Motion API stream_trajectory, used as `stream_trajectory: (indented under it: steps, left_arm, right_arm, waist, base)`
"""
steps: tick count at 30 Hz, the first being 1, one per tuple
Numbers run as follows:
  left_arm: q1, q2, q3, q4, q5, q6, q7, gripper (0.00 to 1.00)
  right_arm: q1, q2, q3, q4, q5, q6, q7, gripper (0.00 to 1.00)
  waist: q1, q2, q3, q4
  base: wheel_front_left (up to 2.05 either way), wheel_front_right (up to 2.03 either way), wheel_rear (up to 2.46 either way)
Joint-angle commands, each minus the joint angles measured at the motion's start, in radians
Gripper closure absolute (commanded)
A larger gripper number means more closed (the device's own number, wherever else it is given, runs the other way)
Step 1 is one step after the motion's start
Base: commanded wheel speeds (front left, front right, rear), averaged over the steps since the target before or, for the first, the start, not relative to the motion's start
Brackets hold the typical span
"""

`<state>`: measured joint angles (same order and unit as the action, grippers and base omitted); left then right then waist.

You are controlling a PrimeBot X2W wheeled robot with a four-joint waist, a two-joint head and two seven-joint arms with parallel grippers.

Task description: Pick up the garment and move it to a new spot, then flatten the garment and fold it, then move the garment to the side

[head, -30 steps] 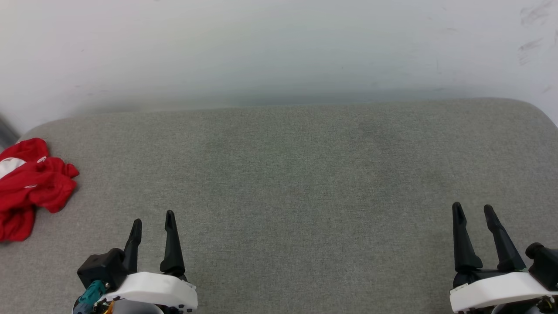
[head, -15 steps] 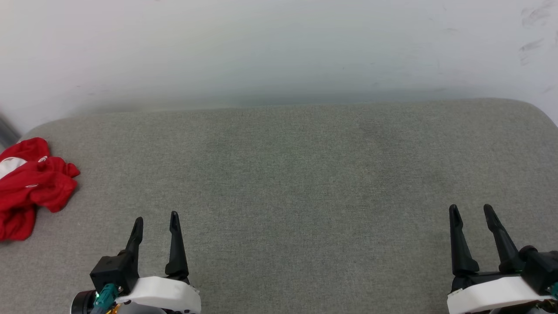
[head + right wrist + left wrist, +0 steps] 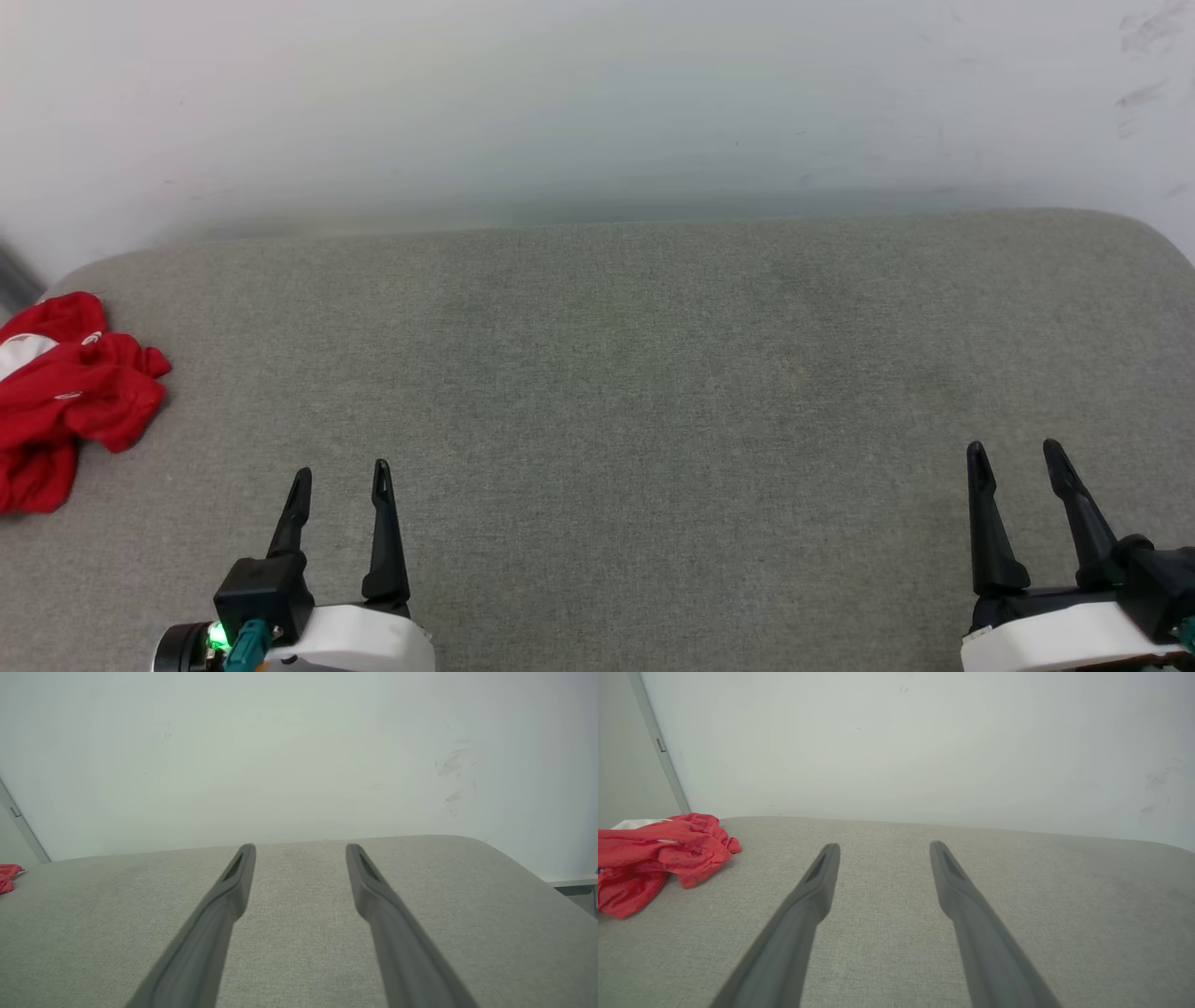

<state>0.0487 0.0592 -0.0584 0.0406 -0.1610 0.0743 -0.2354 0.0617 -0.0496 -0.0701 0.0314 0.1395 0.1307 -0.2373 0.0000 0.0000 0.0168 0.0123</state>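
I have the garment at the far left edge of the head view, about mid-height. It lies crumpled in a red heap on the grey cushion, with a white patch showing near its top and part of it cut off by the frame. My left gripper sits at the lower left with its two fingers spread and nothing between them. The right gripper at the lower right is just as wide and just as empty. Both hang over bare cushion well apart from the shirt, the left one being the nearer. I judge the cloth to be light, thin and completely limp, so it will sag and trail from whatever point I pinch, and nothing in it can break. The knit looks a little slick (a shallow nip on a single layer could slide out), so I would bite deep through several layers. The best hold I can see is the raised, bunched lobe on the heap's right side, the part that faces my left fingers in the wrist view. That should be enough to carry it toward the open middle of the cushion. I cannot tell from here where the collar, shoulders or hem lie in the pile, so better corners for spreading it flat will have to wait until it hangs free.
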Motion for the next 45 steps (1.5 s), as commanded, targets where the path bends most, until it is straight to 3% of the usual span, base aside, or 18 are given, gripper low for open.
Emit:
stream_trajectory:
  steps: [1, 13, 45]
  left_arm:
    - [0.005, 0.0, 0.001, -0.002, 0.017, -0.002, -0.008, 0.0]
    - [0.019, -0.008, 0.013, 0.009, 0.091, -0.01, -0.032, 0.0]
    - [0.01, -0.009, 0.016, 0.039, 0.049, -0.002, -0.03, 0.0]
  right_arm:
    - [0.007, -0.001, 0.0, -0.01, -0.016, 0.0, -0.006, 0.0]
    - [0.025, -0.001, 0.011, -0.026, -0.044, 0.0, -0.029, 0.0]
    - [0.035, -0.001, 0.028, 0.004, 0.026, 0.0, -0.028, 0.0]
  waist:
    - [0.0, 0.0, 0.0, 0.0]
    - [0.0, 0.0, 0.003, 0.001]
    - [0.0, 0.0, 0.007, 0.008]
  base:
    - [0.0, 0.0, 0.0]
    - [0.0, 0.0, 0.0]
    - [0.0, 0.0, 0.0]
